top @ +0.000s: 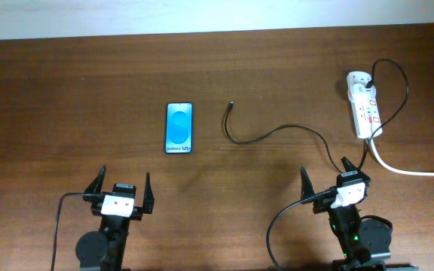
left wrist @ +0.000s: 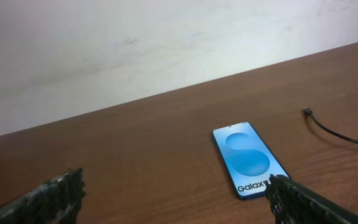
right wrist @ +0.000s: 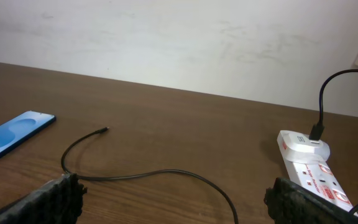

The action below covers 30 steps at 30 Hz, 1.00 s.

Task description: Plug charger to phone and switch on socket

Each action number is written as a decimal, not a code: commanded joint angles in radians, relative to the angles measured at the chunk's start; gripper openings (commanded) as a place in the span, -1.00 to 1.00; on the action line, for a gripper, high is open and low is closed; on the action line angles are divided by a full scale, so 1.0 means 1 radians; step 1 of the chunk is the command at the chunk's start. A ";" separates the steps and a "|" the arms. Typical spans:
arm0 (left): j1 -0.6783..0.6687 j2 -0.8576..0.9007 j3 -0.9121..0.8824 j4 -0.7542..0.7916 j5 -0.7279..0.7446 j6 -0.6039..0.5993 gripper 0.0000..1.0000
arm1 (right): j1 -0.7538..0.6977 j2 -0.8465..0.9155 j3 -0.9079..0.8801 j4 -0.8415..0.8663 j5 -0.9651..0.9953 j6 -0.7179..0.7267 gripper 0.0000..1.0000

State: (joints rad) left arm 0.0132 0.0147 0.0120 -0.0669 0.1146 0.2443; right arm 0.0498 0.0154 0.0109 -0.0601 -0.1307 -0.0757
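Observation:
The phone [top: 178,128] lies flat, blue screen up, left of centre; it also shows in the left wrist view [left wrist: 250,159] and at the left edge of the right wrist view [right wrist: 12,135]. The charger, a thin black cable [top: 277,132], curves across the table, its plug tip [top: 231,105] lying free to the right of the phone. Its other end is plugged into the white socket strip [top: 365,109] at the far right. The cable [right wrist: 160,175] and socket [right wrist: 309,171] show in the right wrist view. My left gripper [top: 121,188] and right gripper [top: 330,179] are open, empty, near the front edge.
The socket's thick white cord [top: 409,171] runs off the right edge of the table. The robots' own black cables [top: 55,226] hang by the arm bases. A pale wall [left wrist: 166,43] stands behind the table's far edge.

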 commanded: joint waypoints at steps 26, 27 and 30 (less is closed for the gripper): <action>-0.004 -0.009 -0.002 -0.006 -0.024 0.016 0.98 | 0.007 -0.012 -0.005 -0.005 0.011 0.005 0.97; -0.004 -0.009 -0.003 -0.008 -0.026 0.015 0.98 | 0.007 -0.012 -0.005 -0.005 0.011 0.005 0.97; -0.004 -0.005 -0.002 -0.009 -0.026 0.012 0.98 | 0.007 -0.012 -0.005 -0.005 0.011 0.005 0.97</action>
State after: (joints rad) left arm 0.0132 0.0147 0.0120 -0.0681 0.1040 0.2443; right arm 0.0498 0.0154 0.0109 -0.0601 -0.1307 -0.0753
